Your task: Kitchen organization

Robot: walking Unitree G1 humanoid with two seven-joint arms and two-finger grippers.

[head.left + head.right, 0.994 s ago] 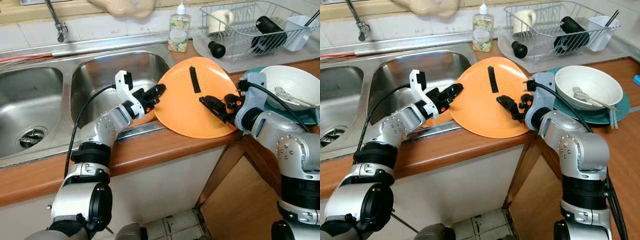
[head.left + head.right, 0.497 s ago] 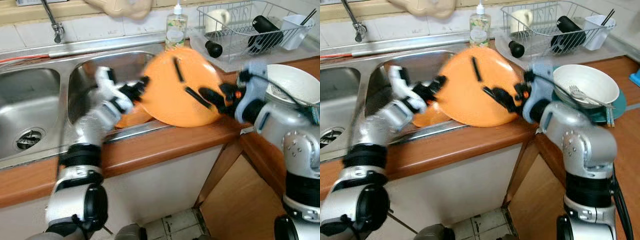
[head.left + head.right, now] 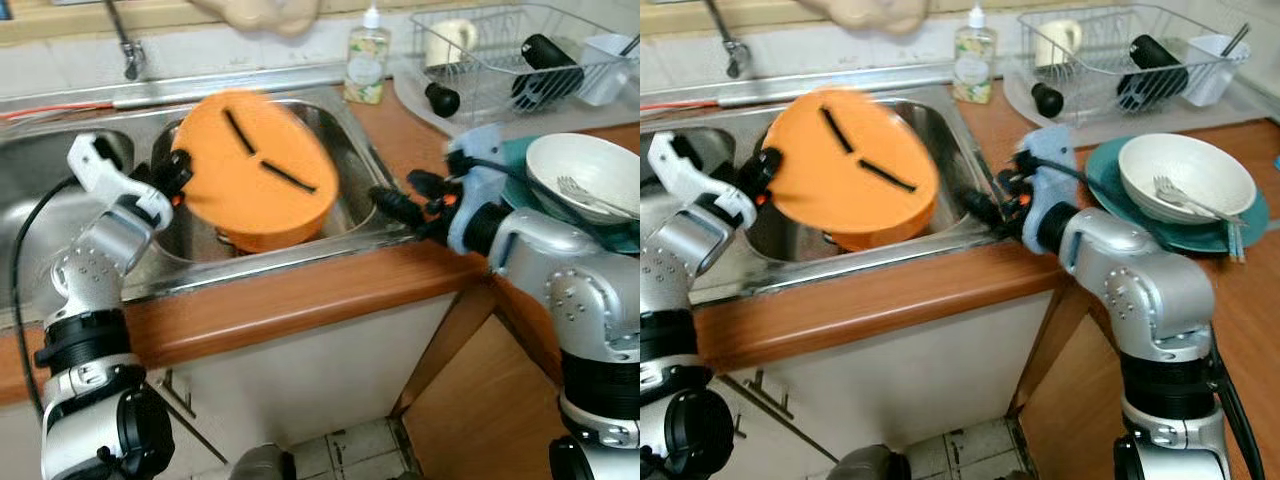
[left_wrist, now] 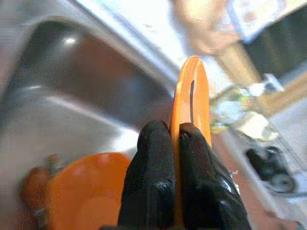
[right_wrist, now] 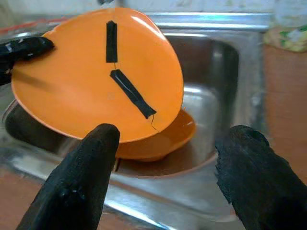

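Orange plate tilted above your right sink basin, its left rim pinched by your left end effector, a second orange dish in the basin beneath, your right end effector spread wide and empty over the counter edge.

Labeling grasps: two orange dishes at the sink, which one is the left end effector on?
The taped orange plate, pinched at its rim by the left end effector. The other orange dish lies free in the basin.

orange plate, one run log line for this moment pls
left gripper: shut on orange plate | plate: tilted over sink basin | right gripper: open, off plate
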